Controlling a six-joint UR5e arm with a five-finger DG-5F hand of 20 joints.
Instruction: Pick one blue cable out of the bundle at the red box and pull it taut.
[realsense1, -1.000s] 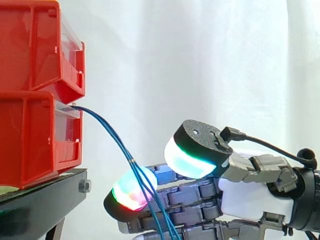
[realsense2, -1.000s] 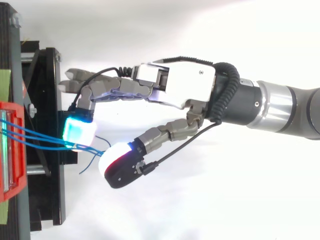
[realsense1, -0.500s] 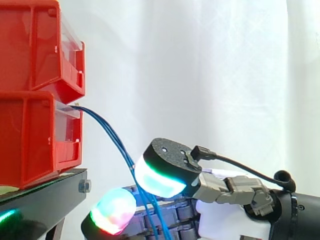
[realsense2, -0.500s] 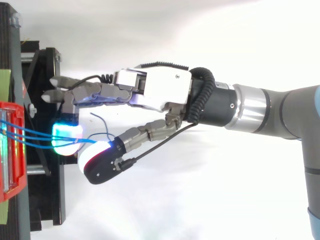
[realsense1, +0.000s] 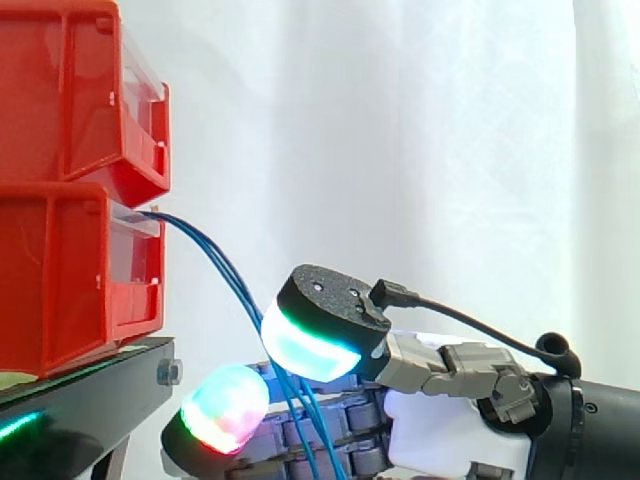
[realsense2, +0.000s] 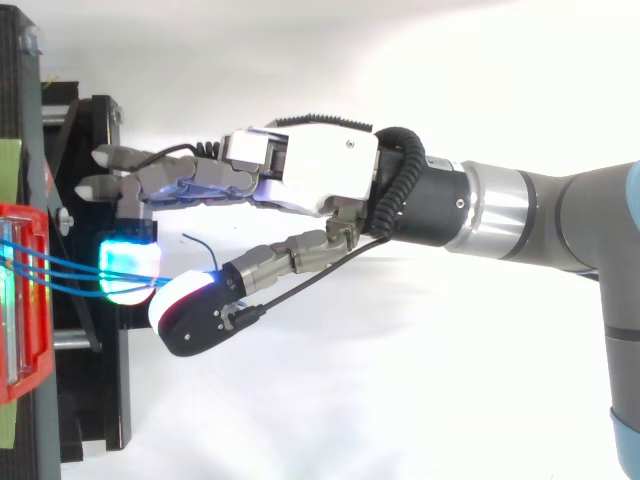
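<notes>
Posed the hand (realsense2: 305, 180) just off the front of the red box (realsense1: 70, 270), unclenched, thumb above and one bent finger below, so that the blue cables (realsense1: 215, 255) ran through the gap between the glowing pads (realsense1: 305, 345). Set the other fingers straight toward the box, likely to keep them clear of the strands. Found the bundle leaving the box's front lip, sagging down and away from it, slack, so nothing pulled taut yet. Could not settle whether either pad touched a strand. Judged the next need as closing on a single strand, then drawing away from the box.
</notes>
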